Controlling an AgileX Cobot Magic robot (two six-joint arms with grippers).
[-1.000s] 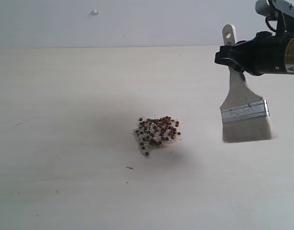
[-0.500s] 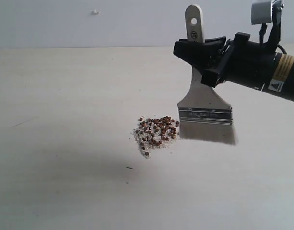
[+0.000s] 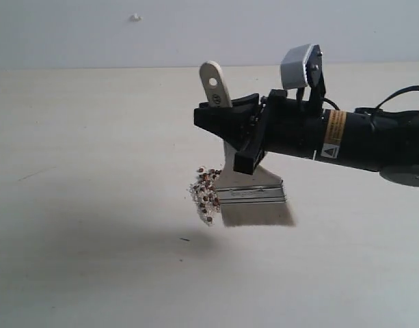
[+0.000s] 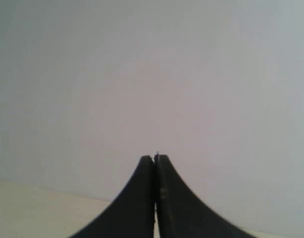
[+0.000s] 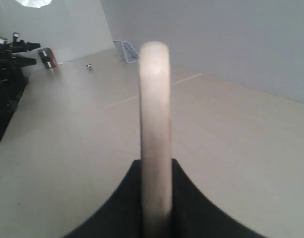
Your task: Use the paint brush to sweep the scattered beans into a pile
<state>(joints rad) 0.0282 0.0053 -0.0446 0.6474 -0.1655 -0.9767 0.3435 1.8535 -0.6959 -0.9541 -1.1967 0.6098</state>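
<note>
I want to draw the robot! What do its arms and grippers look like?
The right arm is a black tube with a yellow band, white warning sticker, grey camera box and black cable. The left gripper and right gripper are black, tapering wedges.

The pale table (image 3: 93,137) carries a small pile (image 3: 205,194) of reddish-brown beans (image 3: 208,179) mixed with whitish crumbs (image 3: 195,194) near its middle. The right gripper holds the brush (image 3: 253,195) bristles-down, touching the pile's right side. A dark speck (image 3: 184,239) lies just before the pile, and a faint scratch (image 3: 31,175) lies far left.
</note>
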